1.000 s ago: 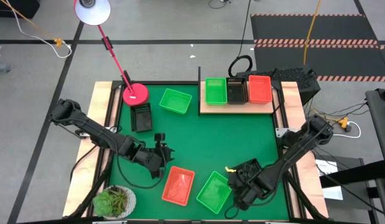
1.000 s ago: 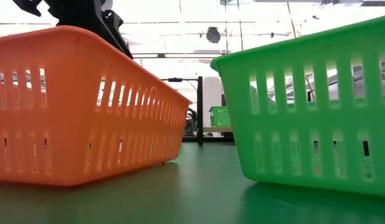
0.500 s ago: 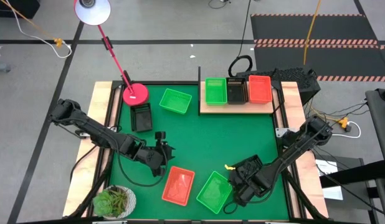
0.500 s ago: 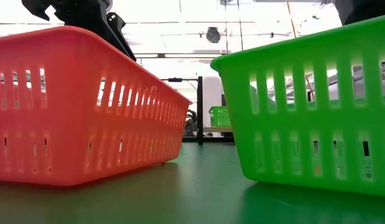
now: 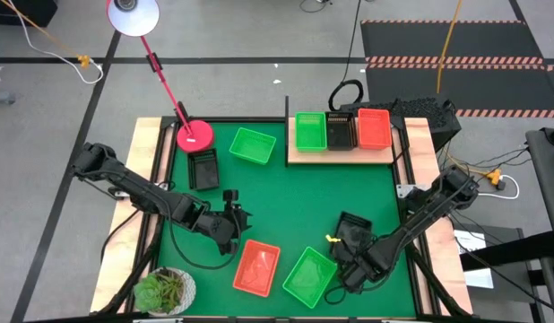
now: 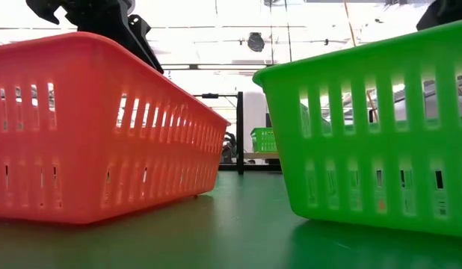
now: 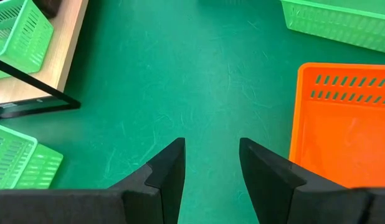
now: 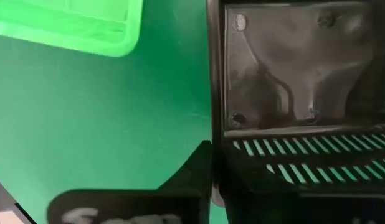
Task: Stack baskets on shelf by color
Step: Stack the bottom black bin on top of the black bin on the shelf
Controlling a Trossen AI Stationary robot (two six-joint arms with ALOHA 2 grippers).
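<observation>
Here, right tool grips black basket — tilted.

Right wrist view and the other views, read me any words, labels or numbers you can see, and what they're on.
White lettering on the dark housing, right wrist view: too blurred to read.
On the black basket and the shelf: no text visible.

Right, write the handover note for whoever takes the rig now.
Left hand: open, empty, over the mat beside the orange basket.
Right hand: shut on a black basket, by the front green basket.
On the shelf: green one, black one, red one, side by side.
To go: the held black, the orange, the front green, the back green basket, the far black basket.
</observation>
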